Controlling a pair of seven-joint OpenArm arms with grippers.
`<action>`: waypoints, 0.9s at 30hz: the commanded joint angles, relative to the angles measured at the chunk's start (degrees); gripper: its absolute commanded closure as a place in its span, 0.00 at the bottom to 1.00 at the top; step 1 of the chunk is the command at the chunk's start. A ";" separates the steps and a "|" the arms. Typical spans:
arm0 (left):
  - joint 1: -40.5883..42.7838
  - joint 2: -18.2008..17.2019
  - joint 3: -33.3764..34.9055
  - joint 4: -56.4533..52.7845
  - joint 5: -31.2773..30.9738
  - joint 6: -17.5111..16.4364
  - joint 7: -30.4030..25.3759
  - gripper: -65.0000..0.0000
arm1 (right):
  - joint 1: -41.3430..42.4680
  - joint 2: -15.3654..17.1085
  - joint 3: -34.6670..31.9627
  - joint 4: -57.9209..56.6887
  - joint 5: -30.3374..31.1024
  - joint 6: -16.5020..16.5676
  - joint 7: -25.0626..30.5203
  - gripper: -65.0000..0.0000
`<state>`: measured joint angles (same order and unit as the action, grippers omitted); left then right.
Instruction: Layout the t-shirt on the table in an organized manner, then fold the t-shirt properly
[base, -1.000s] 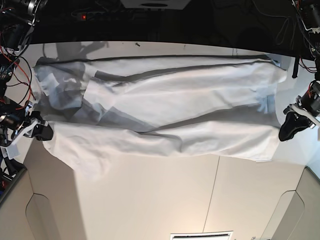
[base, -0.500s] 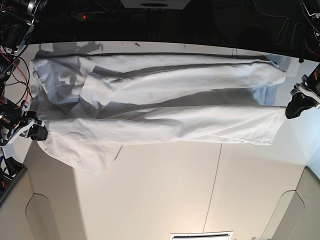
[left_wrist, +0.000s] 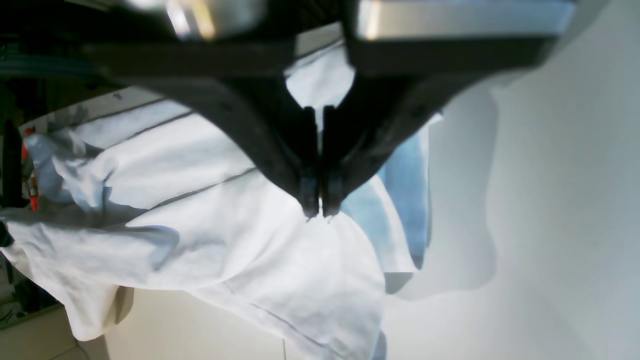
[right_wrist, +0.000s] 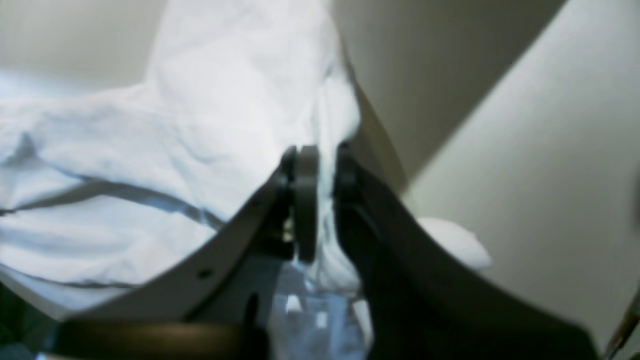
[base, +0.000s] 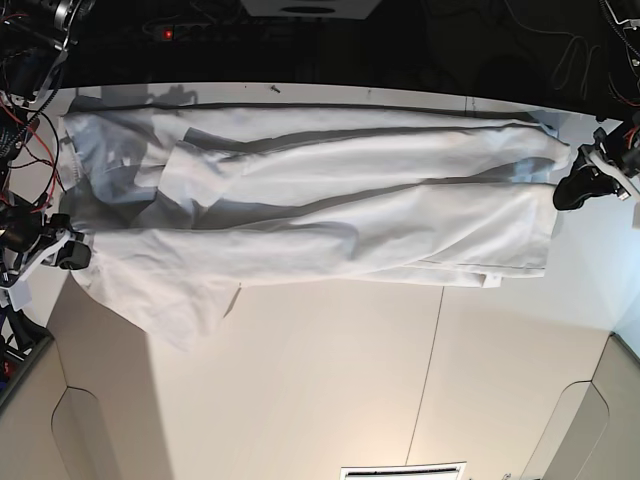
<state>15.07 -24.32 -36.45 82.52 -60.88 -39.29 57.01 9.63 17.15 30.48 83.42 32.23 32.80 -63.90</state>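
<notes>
The white t-shirt (base: 350, 200) lies stretched in a long wrinkled band across the far half of the table (base: 330, 380). At the shirt's right end my left gripper (base: 572, 190) is shut on the cloth. The left wrist view shows that gripper (left_wrist: 320, 212) with its fingertips pressed together on the t-shirt (left_wrist: 200, 225), above the table (left_wrist: 550, 200). My right gripper (base: 72, 255) holds the shirt's left end. In the right wrist view a pinch of t-shirt (right_wrist: 175, 150) runs between the closed fingers of the right gripper (right_wrist: 322, 210), next to the table (right_wrist: 525, 150).
A thin dark seam (base: 430, 370) crosses the near part of the tabletop. Red and black cables (base: 30, 130) hang by the right arm at the left edge. The far table edge (base: 400, 90) meets a dark background just behind the shirt.
Both grippers have moved toward the far edge, carrying the shirt's near edge with them. The cloth band has become narrower and tauter.
</notes>
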 joint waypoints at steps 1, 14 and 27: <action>-0.28 -1.11 -0.44 1.05 -0.90 -0.71 -0.83 1.00 | 0.94 0.94 0.37 1.11 -0.09 -0.26 0.87 1.00; -0.52 -2.60 -2.01 1.05 -4.85 -0.71 -3.26 0.65 | 1.42 1.11 0.42 1.42 0.94 -0.87 2.60 0.63; -0.61 -3.61 -12.61 1.11 -14.78 -0.71 -2.51 0.65 | 1.46 0.90 0.63 12.28 6.56 -0.85 4.13 0.63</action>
<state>14.74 -26.65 -48.71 82.63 -74.04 -39.29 55.33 10.02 17.26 30.79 94.74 37.89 31.77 -60.95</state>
